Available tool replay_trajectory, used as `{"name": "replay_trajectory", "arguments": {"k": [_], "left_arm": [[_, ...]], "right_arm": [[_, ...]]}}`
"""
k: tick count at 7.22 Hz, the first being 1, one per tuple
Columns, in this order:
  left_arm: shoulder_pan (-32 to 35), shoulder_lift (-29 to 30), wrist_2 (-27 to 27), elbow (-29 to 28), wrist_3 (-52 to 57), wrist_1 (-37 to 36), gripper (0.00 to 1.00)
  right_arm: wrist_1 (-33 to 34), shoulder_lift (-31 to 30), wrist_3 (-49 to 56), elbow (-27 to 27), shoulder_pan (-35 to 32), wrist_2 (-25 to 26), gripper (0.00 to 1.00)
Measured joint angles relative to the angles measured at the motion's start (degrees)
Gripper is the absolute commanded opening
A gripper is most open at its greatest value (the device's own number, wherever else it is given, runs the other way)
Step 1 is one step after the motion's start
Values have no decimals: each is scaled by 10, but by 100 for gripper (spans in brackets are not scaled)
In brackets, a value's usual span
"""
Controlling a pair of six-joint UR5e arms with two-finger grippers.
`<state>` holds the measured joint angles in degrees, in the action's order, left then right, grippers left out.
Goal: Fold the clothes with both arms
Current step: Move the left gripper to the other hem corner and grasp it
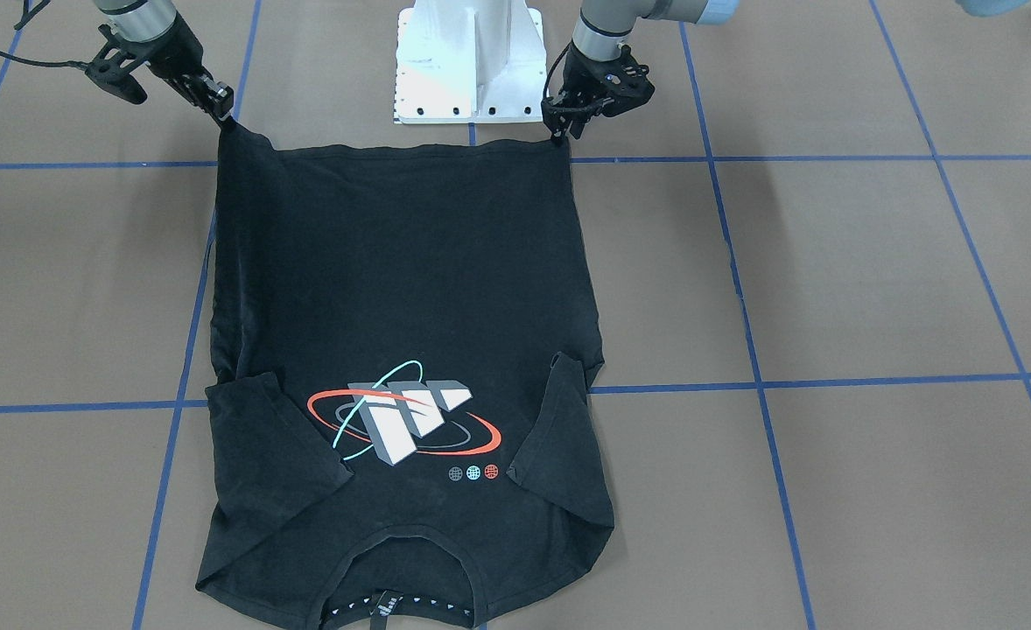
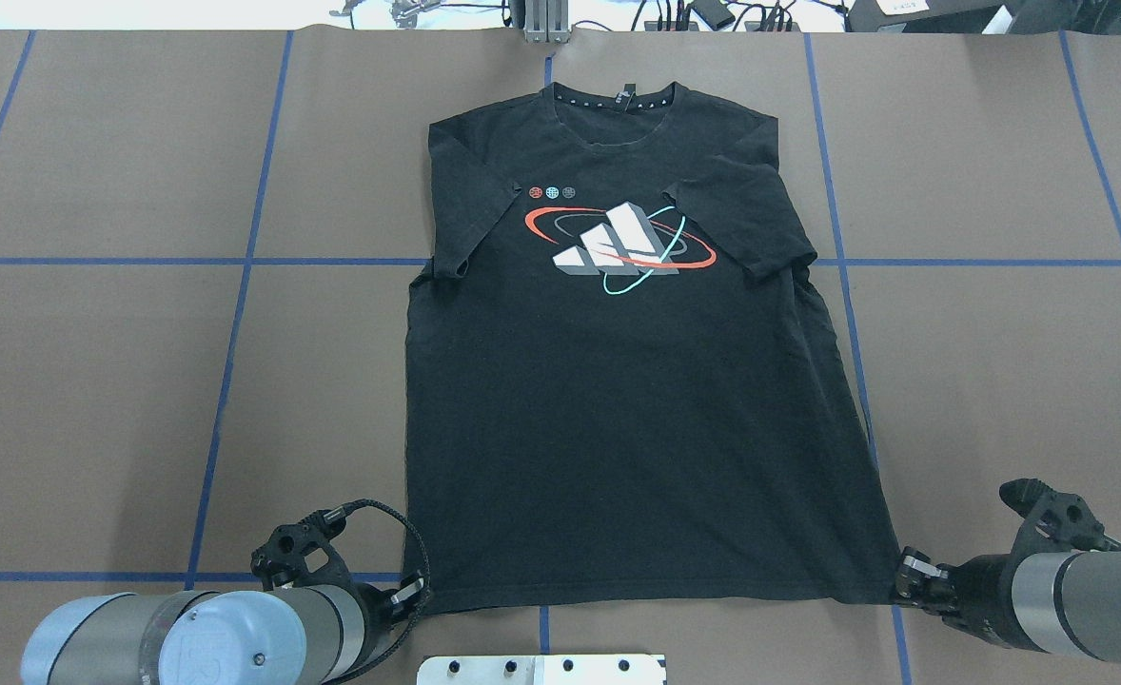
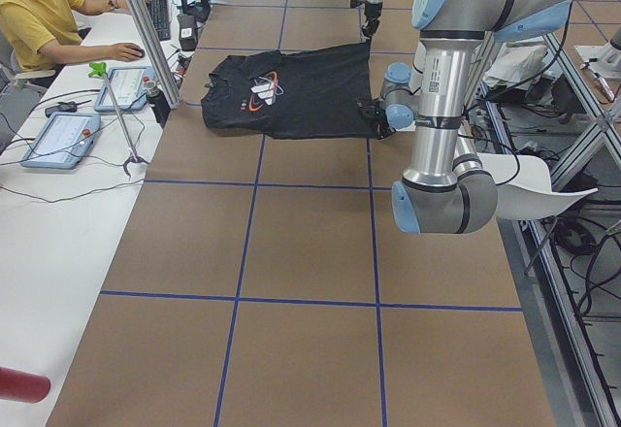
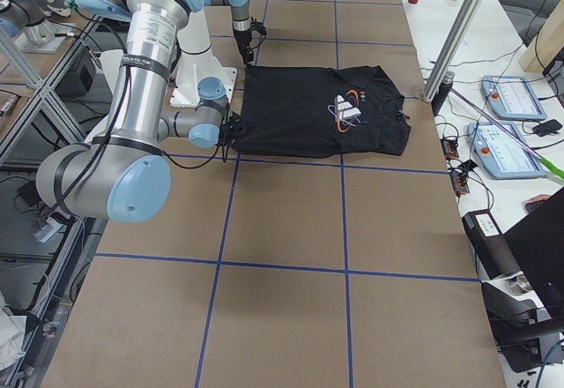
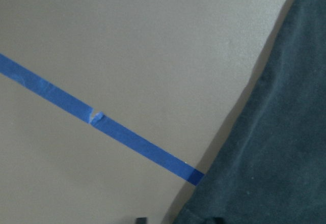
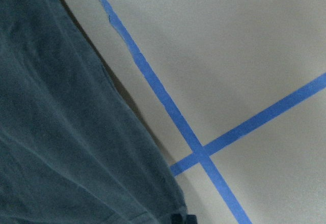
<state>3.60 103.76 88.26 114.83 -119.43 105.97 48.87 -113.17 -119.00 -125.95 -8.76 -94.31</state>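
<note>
At the worktop (image 2: 94, 381) edge nearest the robot, the two hem corners of the black T-shirt (image 2: 618, 428) are between the grippers' jaws, those of the left gripper (image 2: 415, 592) still closing, those of the right gripper (image 2: 906, 577) shut on theirs. The T-shirt is spread flat, print upward. The sleeves (image 2: 465, 209) are folded inward beside the logo (image 2: 618, 245), and the collar (image 2: 618, 97) is laid near the far edge.

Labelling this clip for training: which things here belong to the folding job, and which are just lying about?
Job: T-shirt, left gripper, right gripper, each at a hem corner.
Lying about: white base, blue tape lines, control tablets.
</note>
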Motion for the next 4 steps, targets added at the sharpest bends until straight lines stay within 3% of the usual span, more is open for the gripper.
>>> {"name": "replay_trajectory", "arguments": {"k": [4], "left_arm": [[4, -2, 1, 7, 0, -1, 0]], "right_arm": [[0, 0, 0, 0, 0, 0, 0]]}}
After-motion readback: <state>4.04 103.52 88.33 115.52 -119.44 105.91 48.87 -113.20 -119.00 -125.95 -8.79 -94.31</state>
